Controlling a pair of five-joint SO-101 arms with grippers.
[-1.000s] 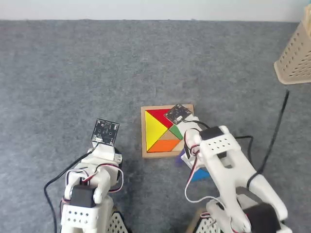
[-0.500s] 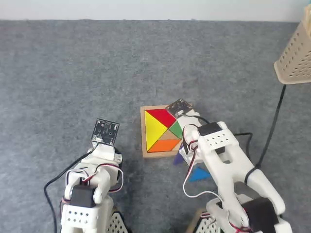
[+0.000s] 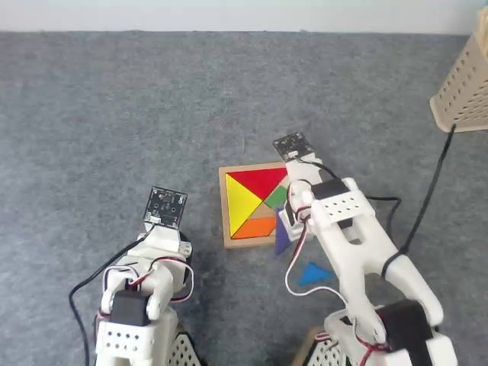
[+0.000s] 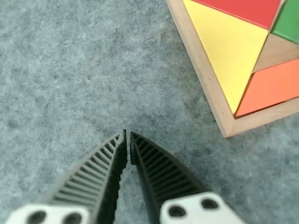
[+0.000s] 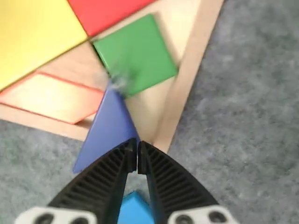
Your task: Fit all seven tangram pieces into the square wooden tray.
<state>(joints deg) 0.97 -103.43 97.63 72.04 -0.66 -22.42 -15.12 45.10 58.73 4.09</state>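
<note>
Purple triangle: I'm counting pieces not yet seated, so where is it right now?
In the right wrist view the purple triangle lies across the tray rim on the right arm's side, tip at the green square, right tool just behind it.

Bare carpet (image 3: 114, 114) left of and beyond tray (image 3: 225, 206); right claw (image 5: 138, 143) over tray's near-right corner, purple triangle (image 5: 110, 133) across rim

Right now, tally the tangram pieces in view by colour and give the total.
Red triangle: 1
Yellow triangle: 1
Green square: 1
Orange parallelogram: 1
Purple triangle: 1
Light blue triangle: 1
Total: 6
</note>
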